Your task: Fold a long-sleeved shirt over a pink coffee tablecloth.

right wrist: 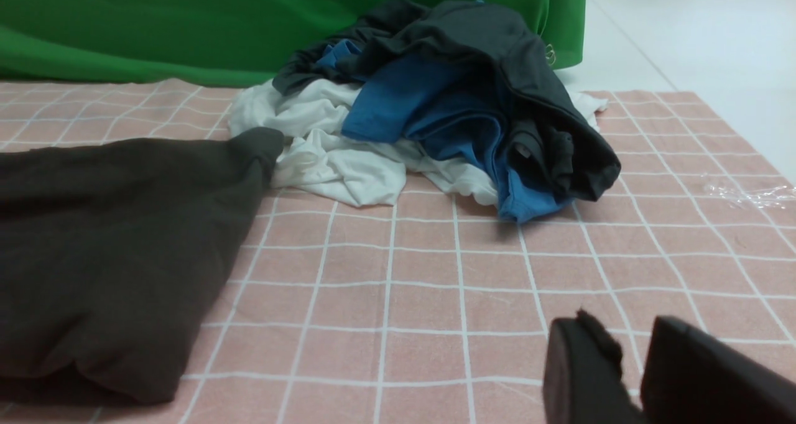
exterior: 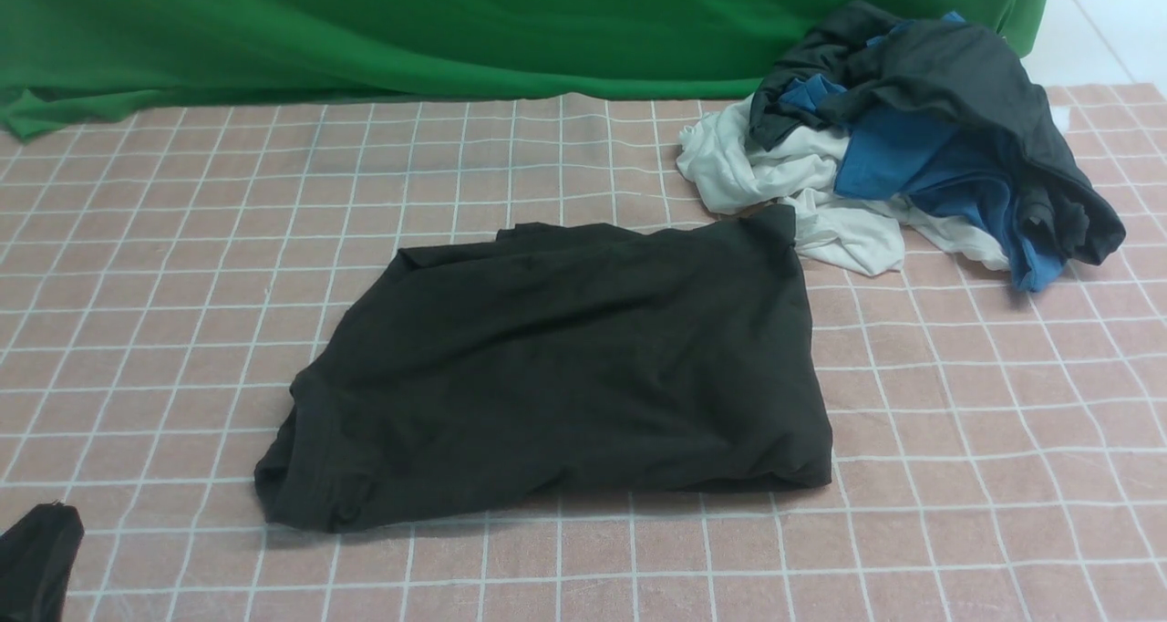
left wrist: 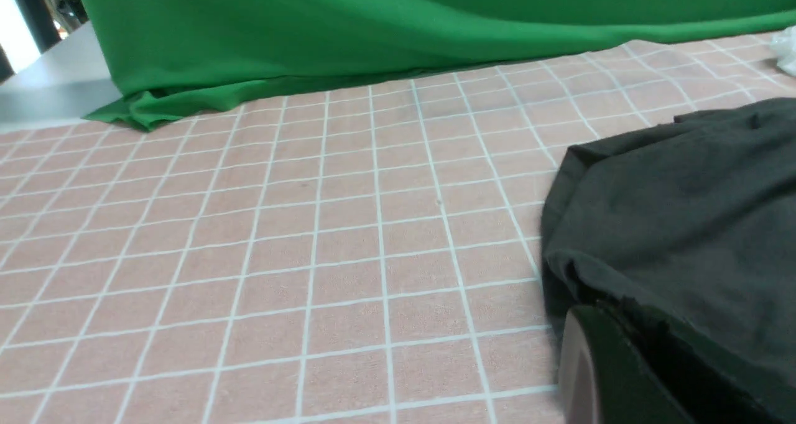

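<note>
Look at the long-sleeved shirt (exterior: 565, 376), folded into a lumpy dark block in the middle of the pink coffee tablecloth (exterior: 957, 421). Mind the far right corner, touching the white garment (exterior: 775, 171) in the messy pile: could get mixed up there, and a grab at that spot might drag the wrong clothes along. Mind the bunched-up left edge too: might flop open with a hard tug and spoil the fold. Could also pinch the pink cloth under the shirt by going too low. Now check the left gripper (exterior: 36, 558), down in the near left corner, pressed together with nothing in it and apart from the shirt. Then check the right gripper (right wrist: 631, 343), low over bare pink squares, spread just a little, holding and touching nothing.
</note>
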Controlling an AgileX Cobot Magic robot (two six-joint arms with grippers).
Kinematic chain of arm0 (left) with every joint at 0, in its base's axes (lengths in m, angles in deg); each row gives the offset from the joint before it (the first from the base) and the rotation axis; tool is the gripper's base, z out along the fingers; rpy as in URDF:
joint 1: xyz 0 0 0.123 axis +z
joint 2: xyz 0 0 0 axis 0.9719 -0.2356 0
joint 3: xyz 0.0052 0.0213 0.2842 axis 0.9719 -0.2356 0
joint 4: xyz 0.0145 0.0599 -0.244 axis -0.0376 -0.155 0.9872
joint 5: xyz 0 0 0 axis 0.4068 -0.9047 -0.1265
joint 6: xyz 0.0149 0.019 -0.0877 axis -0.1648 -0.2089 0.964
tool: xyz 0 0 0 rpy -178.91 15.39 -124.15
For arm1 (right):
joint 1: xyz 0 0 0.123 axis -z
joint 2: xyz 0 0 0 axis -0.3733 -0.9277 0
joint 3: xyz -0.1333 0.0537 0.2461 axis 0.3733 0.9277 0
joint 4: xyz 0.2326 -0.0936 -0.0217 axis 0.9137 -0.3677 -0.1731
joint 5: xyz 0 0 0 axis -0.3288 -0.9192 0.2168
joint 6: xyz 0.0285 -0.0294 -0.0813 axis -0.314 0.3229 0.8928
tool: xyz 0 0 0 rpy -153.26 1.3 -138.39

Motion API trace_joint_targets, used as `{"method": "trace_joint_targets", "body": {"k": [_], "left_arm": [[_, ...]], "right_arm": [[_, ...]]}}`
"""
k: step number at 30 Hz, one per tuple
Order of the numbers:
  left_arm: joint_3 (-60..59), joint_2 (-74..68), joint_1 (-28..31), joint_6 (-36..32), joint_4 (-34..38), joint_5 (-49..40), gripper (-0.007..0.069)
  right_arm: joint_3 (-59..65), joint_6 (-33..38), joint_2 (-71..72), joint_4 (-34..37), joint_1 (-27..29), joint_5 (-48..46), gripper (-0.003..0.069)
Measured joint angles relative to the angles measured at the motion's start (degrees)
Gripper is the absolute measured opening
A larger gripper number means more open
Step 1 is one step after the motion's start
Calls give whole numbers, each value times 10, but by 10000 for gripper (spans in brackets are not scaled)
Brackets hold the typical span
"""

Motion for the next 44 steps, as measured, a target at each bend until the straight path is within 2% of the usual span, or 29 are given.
{"method": "trace_joint_targets", "body": {"k": [6,19,44], "left_arm": [[0,0,-18,20,2,6,18],[0,0,-18,21,2,8,18],[0,0,-18,21,2,8,18]], "right_arm": [[0,0,0,0,0,0,204],[0,0,0,0,0,0,237],[0,0,0,0,3,1,237]]}}
